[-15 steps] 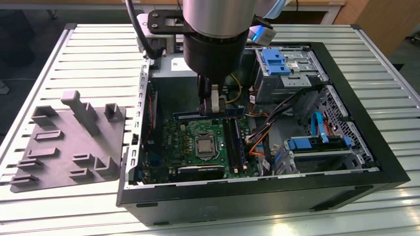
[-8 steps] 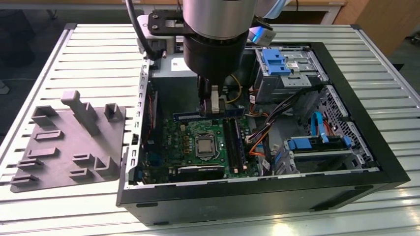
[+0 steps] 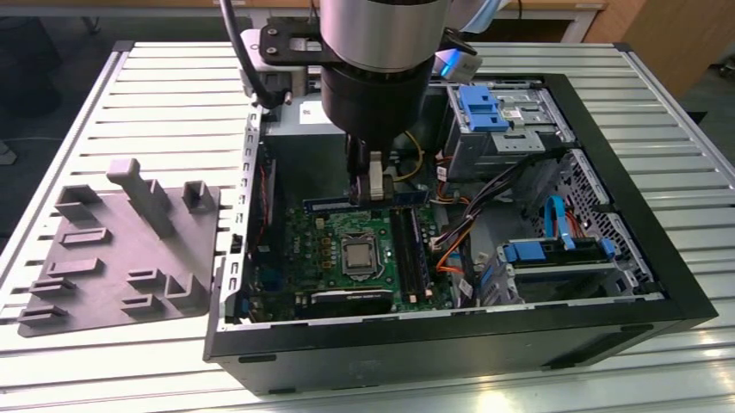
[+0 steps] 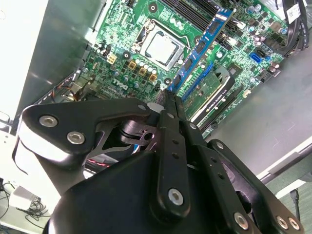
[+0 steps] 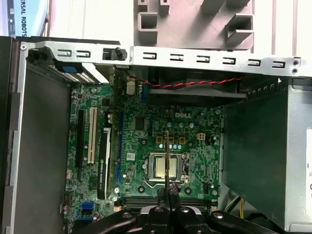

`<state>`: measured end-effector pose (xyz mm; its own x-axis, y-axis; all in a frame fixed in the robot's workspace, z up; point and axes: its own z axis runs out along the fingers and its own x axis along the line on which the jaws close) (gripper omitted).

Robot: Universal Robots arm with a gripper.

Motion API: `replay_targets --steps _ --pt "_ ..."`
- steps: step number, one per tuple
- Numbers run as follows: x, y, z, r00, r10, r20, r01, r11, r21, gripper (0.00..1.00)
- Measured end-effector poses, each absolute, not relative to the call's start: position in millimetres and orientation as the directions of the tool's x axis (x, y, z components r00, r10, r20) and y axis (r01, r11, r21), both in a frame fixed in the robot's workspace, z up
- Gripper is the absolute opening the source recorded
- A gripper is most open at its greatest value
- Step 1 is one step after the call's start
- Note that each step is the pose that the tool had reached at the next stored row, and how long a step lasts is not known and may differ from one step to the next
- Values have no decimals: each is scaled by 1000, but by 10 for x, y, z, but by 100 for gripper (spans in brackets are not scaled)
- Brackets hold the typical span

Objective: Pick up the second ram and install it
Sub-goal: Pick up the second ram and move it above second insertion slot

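My gripper [image 3: 374,196] reaches down into the open computer case and is shut on the second ram [image 3: 327,205], a long flat stick with a blue board and black chips. It holds the stick on edge above the green motherboard [image 3: 305,249]. In the second wrist view the second ram [image 4: 202,46] sticks out past the gripper [image 4: 168,95] over the board. In the first wrist view the second ram [image 5: 166,156] is a thin line running out from the gripper [image 5: 168,192] across the processor socket [image 5: 165,165]. The black ram sockets [image 3: 408,245] lie beside the processor socket [image 3: 358,255], and the stick sits crosswise to them.
A grey moulded tray [image 3: 115,258] with upright posts lies on the slatted table at the exterior view's left. The case walls [image 3: 460,331] ring the board. Orange and dark cables [image 3: 460,232] and blue drive brackets [image 3: 483,107] crowd the right half. A card with a black cover stands in an expansion slot.
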<state>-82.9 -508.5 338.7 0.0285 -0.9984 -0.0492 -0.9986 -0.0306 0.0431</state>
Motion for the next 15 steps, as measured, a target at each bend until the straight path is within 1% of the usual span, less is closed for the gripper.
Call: replay_targets --steps 15 --pt "-829 -5085 3356 28 -998 -49 -999 -31 43 12"
